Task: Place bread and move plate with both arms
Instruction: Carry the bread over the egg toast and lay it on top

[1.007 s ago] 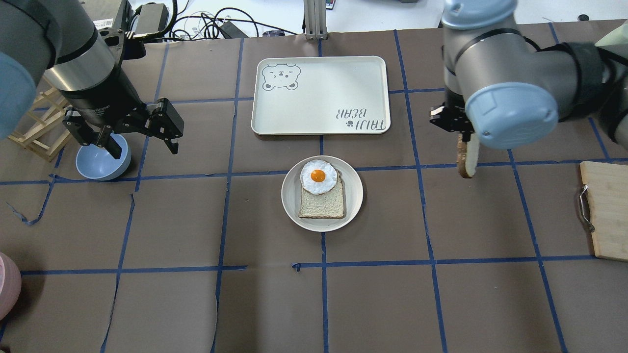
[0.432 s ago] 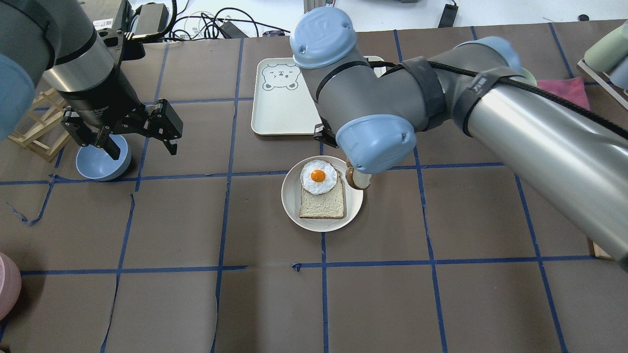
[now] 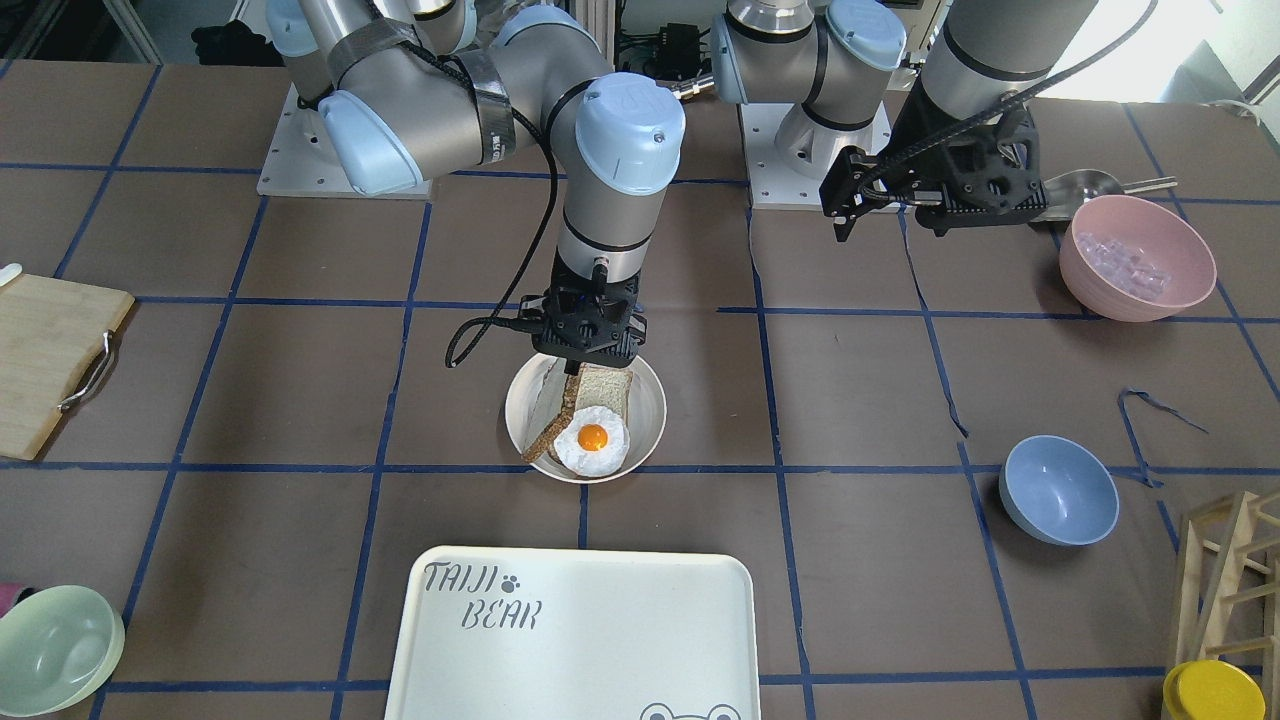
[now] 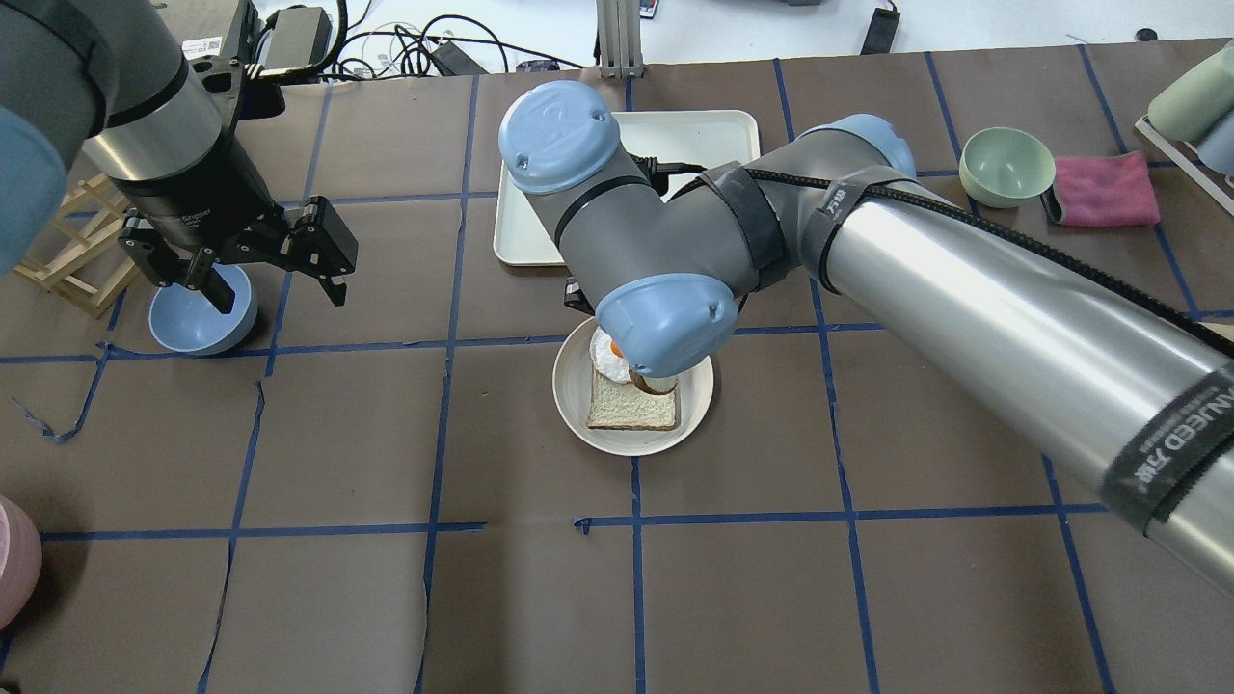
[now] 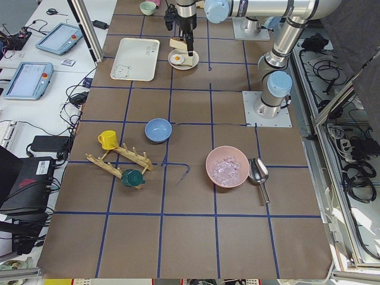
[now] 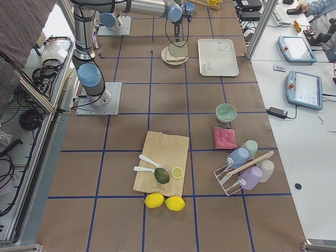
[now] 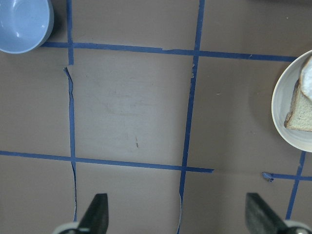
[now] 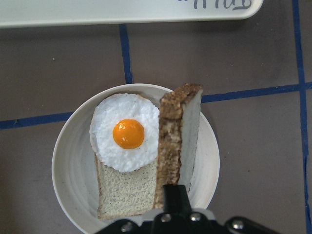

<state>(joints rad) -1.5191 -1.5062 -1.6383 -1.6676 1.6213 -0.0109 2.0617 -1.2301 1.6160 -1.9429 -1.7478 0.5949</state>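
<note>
Two arms: the right arm has swung left across the tray, with the right gripper clamped on the upright bread, now over the plate's right half beside the egg-topped slice. Left gripper stays spread wide, well left of the plate

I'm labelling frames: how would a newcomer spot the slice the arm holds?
Find the round cream plate beside the white tray. Over it the right claw holds the bread on edge. Unlike the flat egg-topped slice, its crust is dark brown.
</note>
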